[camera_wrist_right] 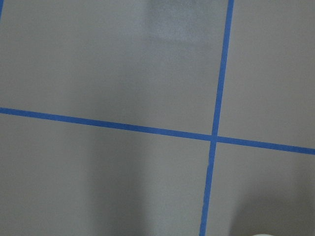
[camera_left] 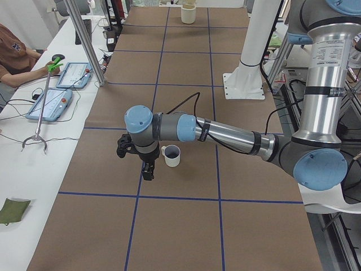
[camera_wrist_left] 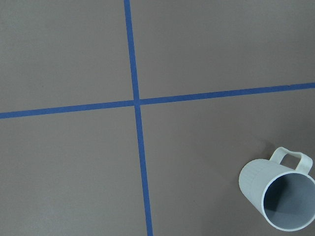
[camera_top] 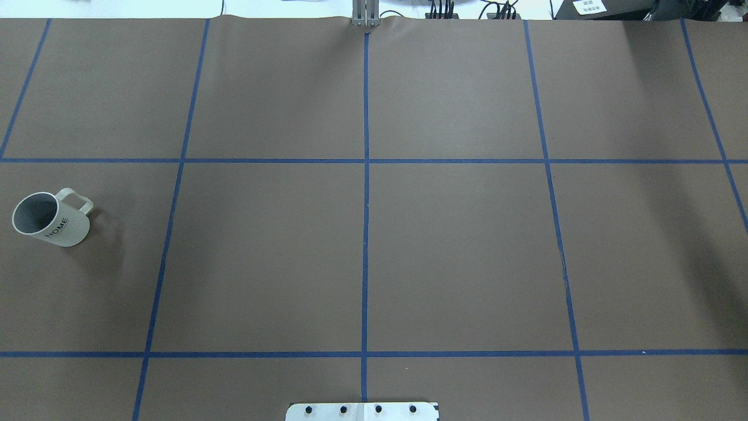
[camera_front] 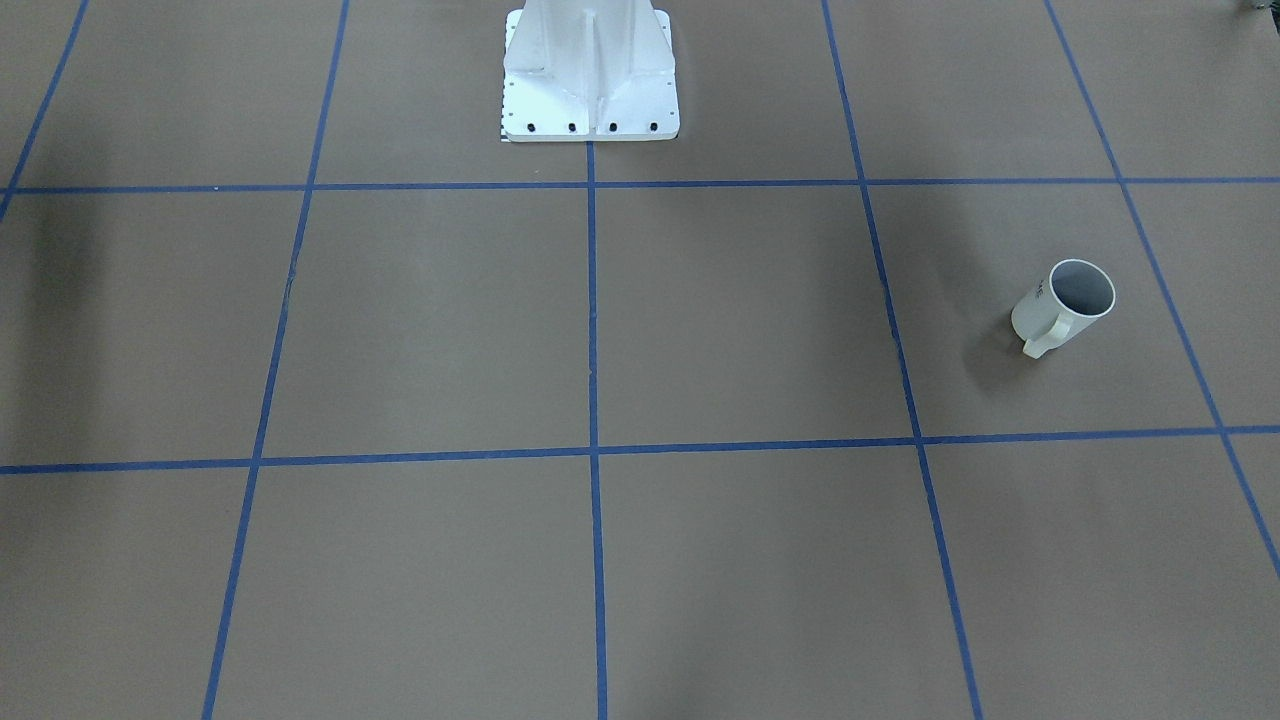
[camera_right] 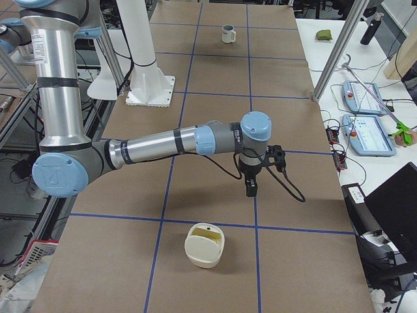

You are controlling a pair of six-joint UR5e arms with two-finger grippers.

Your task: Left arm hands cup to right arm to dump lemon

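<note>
– Cream-white, glazed, ceramic by my guess. Item one: cup (camera_top: 51, 221), upright on the table (camera_top: 456, 251), with a loop handle (camera_wrist_left: 290, 158) and dark print on its side.
– Place?
– Just beside the left fingers (camera_left: 148, 174) and lower than them, not between them. Well apart from the right fingers (camera_right: 251, 190).
– Fingers, state?
– Both sets hang over the table, and neither has hold of the cup. How far open they are, I cannot tell from where they show.
– Lemon?
– Not seen. What shows of the cup's inside is bare grey.
– Handling?
– Stiff and smooth, likely a little slippery. Breakable if dropped, no great weight. I'd take it across the wall near the rim, opposite the handle. That leaves the handle side free for the second grip. Keep it level.
– Other?
– Cream tub (camera_right: 205, 246), near the right fingers and lower.
</note>
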